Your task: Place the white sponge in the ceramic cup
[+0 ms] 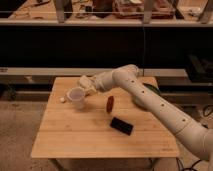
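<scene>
The white sponge (82, 79) is at the tip of the end effector (87, 83), lifted off the worktop (70, 135), just behind and a little above the rim of the ceramic cup (76, 97). The end effector seems clamped on the sponge, because the pad hangs there with nothing under it.

The sponge is not over the mouth of the cup but to its far right side. If it is let go here, I think it falls beside the cup or lands on the rim and slides off. The pad also looks nearly as wide as the opening, so it can lie across the rim and not go inside. The cup is light and stands free, so a low approach may push it or tip it over.

The cup looks empty inside, as far as I can see. A small white lump (63, 99) lies near it, to the left. A green bowl (151, 90) is mostly hidden behind the arm (150, 102), and I cannot tell what is in it.
</scene>
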{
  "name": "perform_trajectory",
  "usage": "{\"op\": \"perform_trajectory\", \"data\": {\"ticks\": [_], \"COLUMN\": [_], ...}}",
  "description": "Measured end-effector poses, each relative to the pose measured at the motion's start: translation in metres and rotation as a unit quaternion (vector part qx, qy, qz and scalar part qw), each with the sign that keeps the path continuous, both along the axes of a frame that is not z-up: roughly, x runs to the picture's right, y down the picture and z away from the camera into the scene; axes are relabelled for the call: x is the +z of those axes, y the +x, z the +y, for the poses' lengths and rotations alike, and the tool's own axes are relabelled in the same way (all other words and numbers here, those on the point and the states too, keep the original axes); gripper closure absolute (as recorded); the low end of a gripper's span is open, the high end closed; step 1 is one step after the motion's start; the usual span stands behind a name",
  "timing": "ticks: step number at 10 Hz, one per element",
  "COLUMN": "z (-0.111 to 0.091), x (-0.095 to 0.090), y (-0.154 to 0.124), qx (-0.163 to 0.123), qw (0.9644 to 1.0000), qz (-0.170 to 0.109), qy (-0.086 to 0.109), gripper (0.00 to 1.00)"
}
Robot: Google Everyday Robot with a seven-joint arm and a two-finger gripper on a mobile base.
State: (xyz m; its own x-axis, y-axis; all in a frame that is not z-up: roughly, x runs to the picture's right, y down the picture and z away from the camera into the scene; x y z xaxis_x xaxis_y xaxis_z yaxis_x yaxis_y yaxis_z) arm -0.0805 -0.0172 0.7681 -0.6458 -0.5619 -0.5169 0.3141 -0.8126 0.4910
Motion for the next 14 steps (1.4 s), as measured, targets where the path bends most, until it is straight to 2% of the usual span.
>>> {"op": "perform_trajectory", "data": {"ticks": [3, 7, 11, 14], "z": [0.003, -0.005, -0.024, -0.026], "x": [0.008, 0.021, 0.030, 0.034], "y": [-0.017, -0.045, -0.050, -0.044], "qx": [-0.007, -0.028, -0.034, -0.031], "qw": [0.9998, 0.9990, 0.9989, 0.9990], "qz": [-0.015, -0.029, -0.027, -0.022], "qy": [-0.010, -0.020, -0.019, -0.023], "gripper": [0.98, 0.98, 0.98, 0.98]}}
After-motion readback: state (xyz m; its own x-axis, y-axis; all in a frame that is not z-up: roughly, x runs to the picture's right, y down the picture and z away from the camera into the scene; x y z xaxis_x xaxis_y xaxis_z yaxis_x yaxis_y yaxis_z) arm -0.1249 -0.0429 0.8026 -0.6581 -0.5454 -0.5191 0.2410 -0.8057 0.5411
